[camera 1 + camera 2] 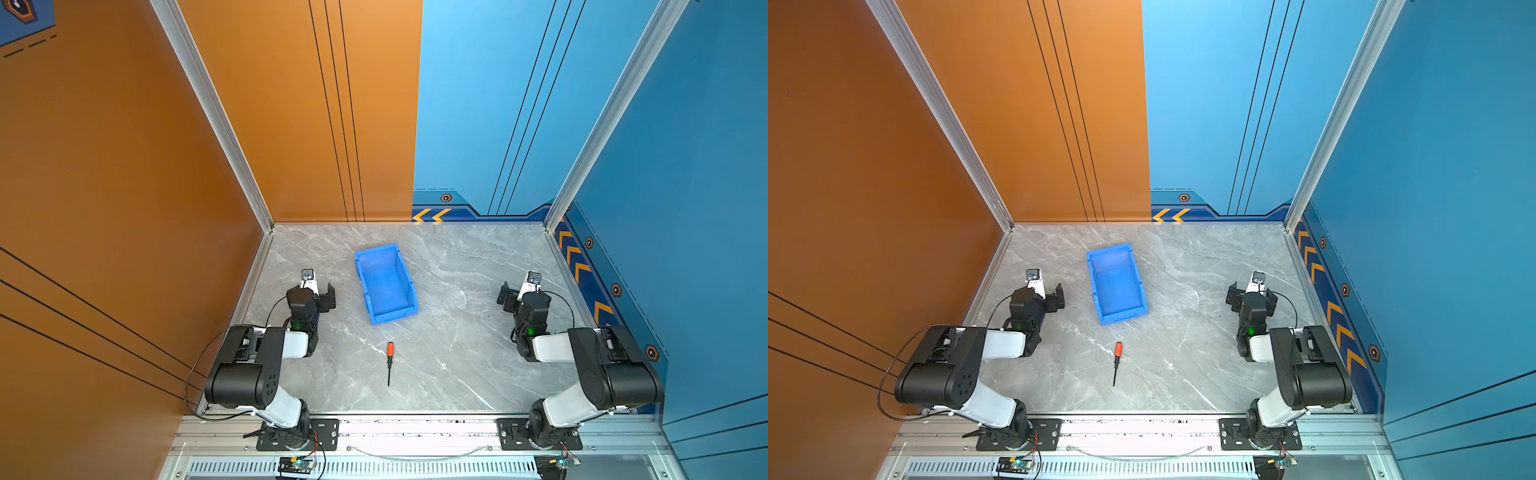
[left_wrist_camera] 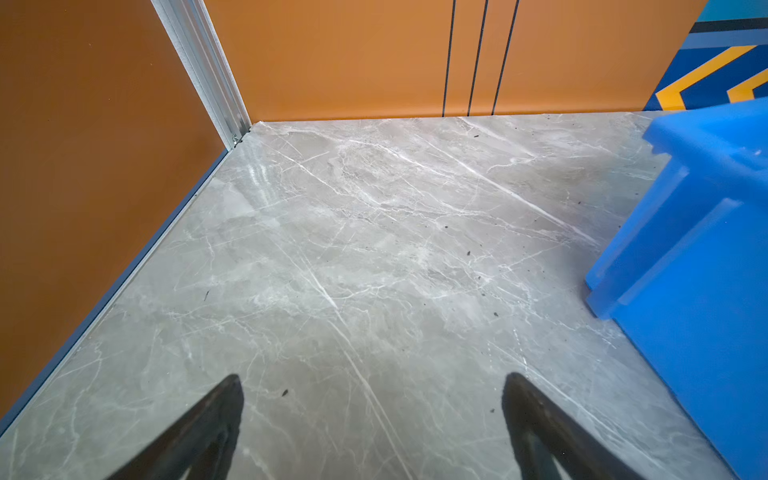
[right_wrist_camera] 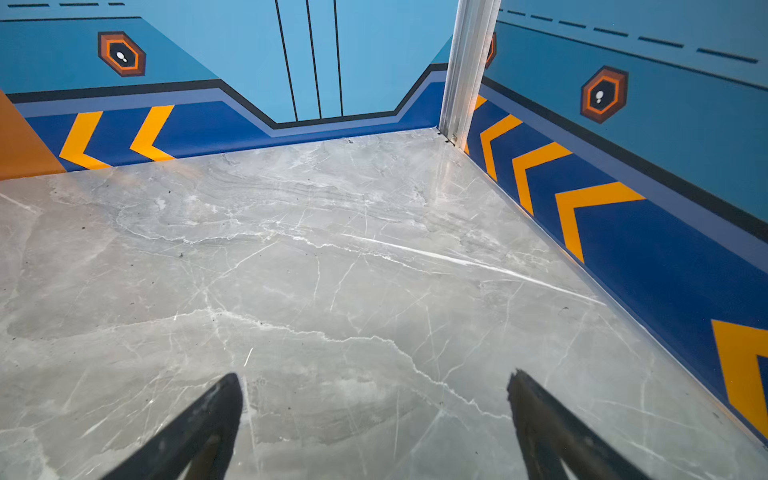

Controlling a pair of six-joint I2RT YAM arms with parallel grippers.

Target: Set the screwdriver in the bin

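Hands: left hand (image 2: 372, 382) and right hand (image 3: 376, 380) are hanging released, grasping nothing.
Screwdriver (image 1: 389, 362): is lying on the bench (image 1: 457, 353), near the bin (image 1: 384, 286) (outside it).
Progress: nothing is done yet; grasping and dropping are waiting.

Robot test cell, of the lab or workshop kind. Grounds: a left arm (image 1: 241, 382) and a right arm (image 1: 623, 382) bolted to an aluminium rail (image 1: 415, 430) at the front; a grey marble-pattern tabletop (image 1: 457, 353) boxed in by printed orange panels (image 1: 104, 166) and blue panels (image 1: 685, 166) on aluminium corner posts (image 1: 210, 108); bare circuit boards (image 1: 297, 462) and wires (image 1: 320, 451) below the rail.
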